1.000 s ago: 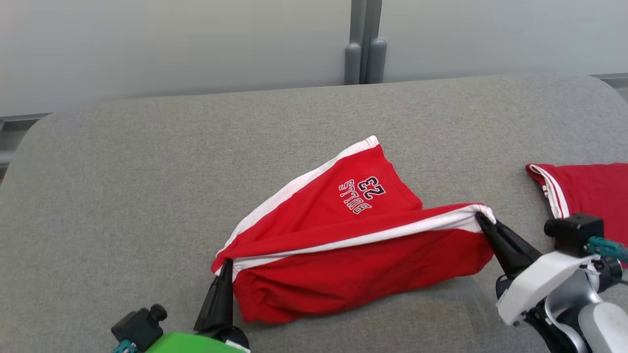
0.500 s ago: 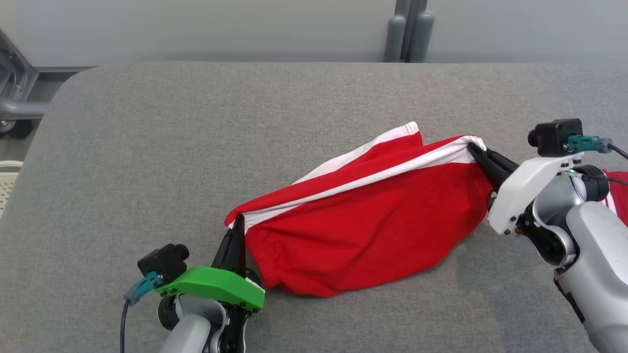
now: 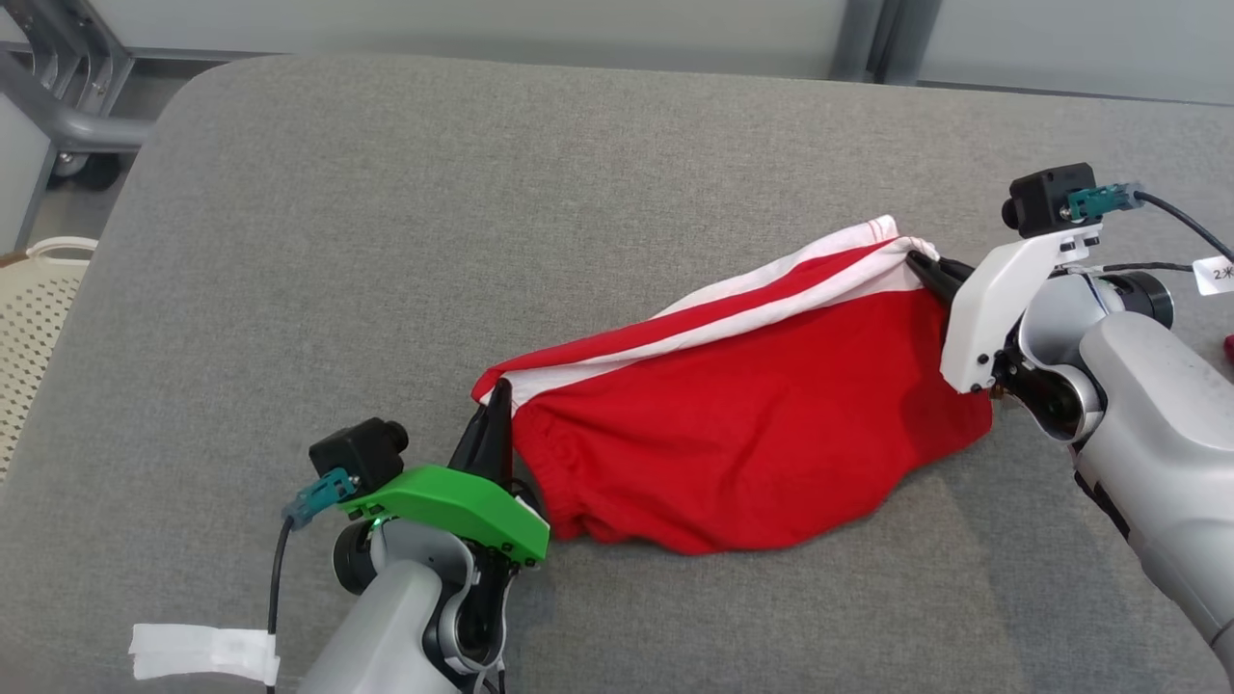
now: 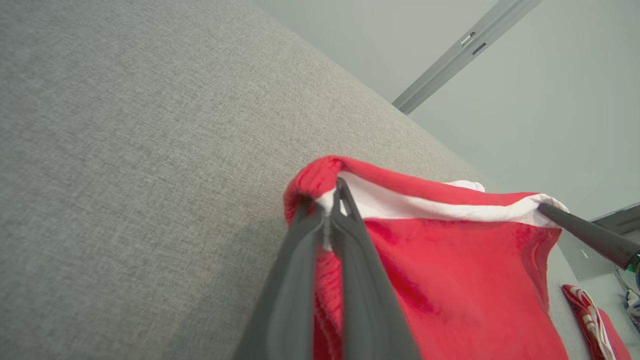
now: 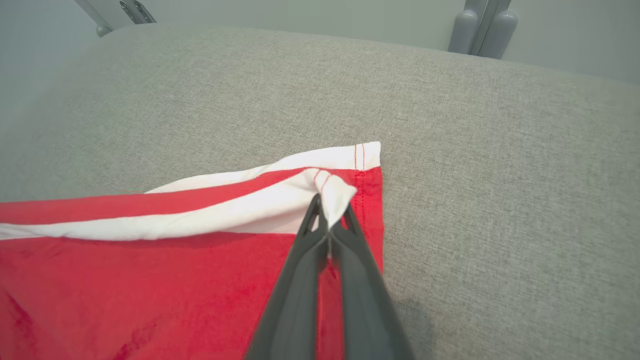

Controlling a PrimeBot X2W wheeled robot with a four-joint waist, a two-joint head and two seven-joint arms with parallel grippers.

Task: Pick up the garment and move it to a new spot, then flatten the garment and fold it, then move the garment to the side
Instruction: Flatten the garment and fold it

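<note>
Left gripper [image 3: 499,397] and right gripper [image 3: 923,262], fingers closed, pinch the garment [image 3: 752,434] at its stripe; stretch it taut. Lower both evenly.

grey fabric top, odds and ends at its edges
a grey woven surface [image 3: 386,241] spans most of the head view. at the upper left stands a grey metal frame [image 3: 67,106] with a dark caster [image 3: 82,172], and below it, at the left edge, a cream perforated basket [image 3: 34,318]. pale wall panels [image 3: 482,19] run along the top, split by twin grey posts [image 5: 482,30]. a red, white-striped cloth [image 4: 595,320] lies at the left wrist view's lower right.
</note>
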